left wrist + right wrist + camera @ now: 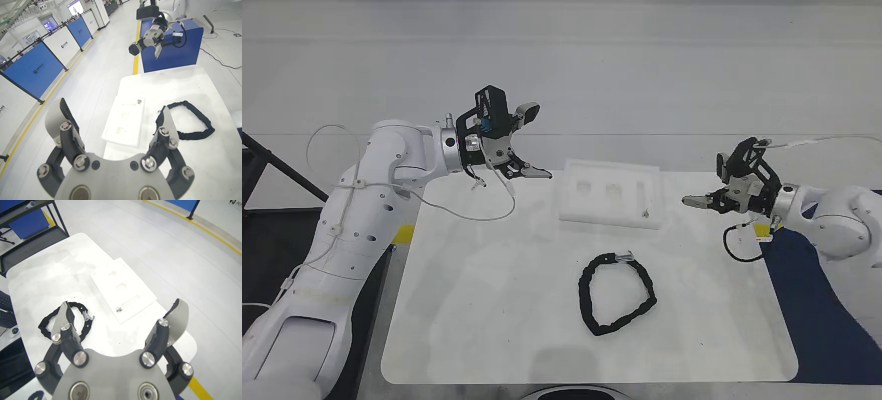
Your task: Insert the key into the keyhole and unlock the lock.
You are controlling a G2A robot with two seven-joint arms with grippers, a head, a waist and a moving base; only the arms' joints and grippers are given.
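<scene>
A black fabric-covered chain lock (614, 294) (192, 121) (62, 321) lies looped in the middle of the white table (492, 310); its silver cylinder with the keyhole (85, 316) sits at the loop's far end. A small key (645, 212) (139, 101) (119, 309) rests on the white foam tray (610, 192) (126, 121) (122, 289), near its right end. My left gripper (530, 140) (113, 115) hangs open above the table's far left corner. My right gripper (714, 182) (122, 311) (146, 51) hangs open above the table's right edge, empty.
The foam tray has three shallow recesses and lies at the table's far side. Blue panels and a black frame stand on the floor beyond the table. Bare tabletop surrounds the chain lock on all sides.
</scene>
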